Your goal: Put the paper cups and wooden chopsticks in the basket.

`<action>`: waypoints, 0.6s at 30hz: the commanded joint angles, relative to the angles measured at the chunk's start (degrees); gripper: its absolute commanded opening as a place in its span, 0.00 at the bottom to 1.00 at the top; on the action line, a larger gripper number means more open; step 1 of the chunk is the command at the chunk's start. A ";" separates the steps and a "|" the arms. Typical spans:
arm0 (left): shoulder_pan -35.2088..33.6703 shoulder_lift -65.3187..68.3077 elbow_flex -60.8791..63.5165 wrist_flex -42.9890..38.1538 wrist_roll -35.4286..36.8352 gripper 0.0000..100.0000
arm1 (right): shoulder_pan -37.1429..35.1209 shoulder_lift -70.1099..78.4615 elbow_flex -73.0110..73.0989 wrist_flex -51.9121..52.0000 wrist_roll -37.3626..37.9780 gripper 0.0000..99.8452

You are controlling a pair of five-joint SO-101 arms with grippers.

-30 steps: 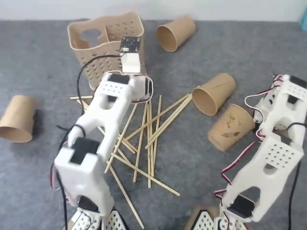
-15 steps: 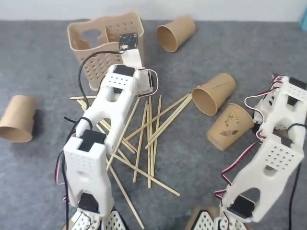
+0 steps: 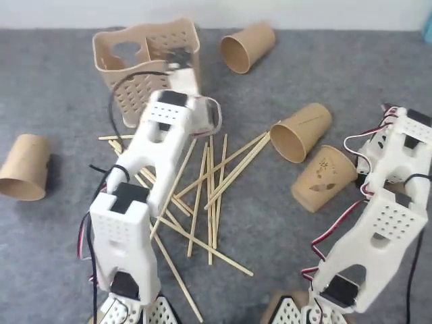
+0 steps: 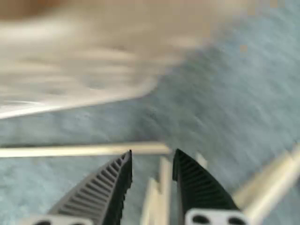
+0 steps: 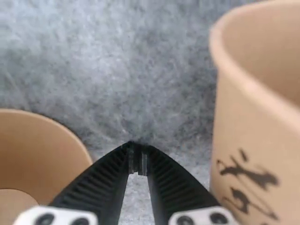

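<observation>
**Work area.** Grey felt mat (image 3: pixel 61 223). The perforated tan basket (image 3: pixel 129 91) stands upright at the back, left of centre.

**Chopsticks.** The wooden chopsticks (image 3: pixel 210 196) lie in a loose, crossed scatter on the mat in front of the basket. None are inside it.

**Paper cups.** Qty 5, all on their sides and all outside the basket:
- far cup (image 3: pixel 248 46), just right of the basket
- plain cup (image 3: pixel 302 131), right of the scatter
- printed cup (image 3: pixel 325 179), near the plain cup
- left cup (image 3: pixel 25 167), well apart at the left edge
- another cup, mostly hidden under the R arm

**L arm** (image 3: pixel 152 155). Stretched over the scatter, with its wrist at the basket's front wall. L gripper (image 4: pixel 152 157) points down at the mat. Jaws are parted by a narrow gap. Blurred chopsticks show through the gap with clearance on both sides, i.e. nothing is clamped.

**R arm** (image 3: pixel 385 229). Folded at the right edge. R gripper (image 5: pixel 137 161) is low over the mat, just beside the printed cup. Jaws are closed tip to tip and hold nothing.
</observation>
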 commanded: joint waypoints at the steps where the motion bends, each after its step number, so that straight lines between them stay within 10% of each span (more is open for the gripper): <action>1: 6.68 -4.66 -1.01 0.26 -6.24 0.13 | -0.92 -1.80 0.26 -1.80 0.70 0.01; 12: 13.10 -8.79 -2.86 -5.54 -18.46 0.01 | -1.01 -1.80 0.35 -2.24 0.44 0.01; 18: 9.41 -6.33 -9.27 -24.62 -18.11 0.01 | -1.19 -1.71 0.44 -2.33 0.44 0.01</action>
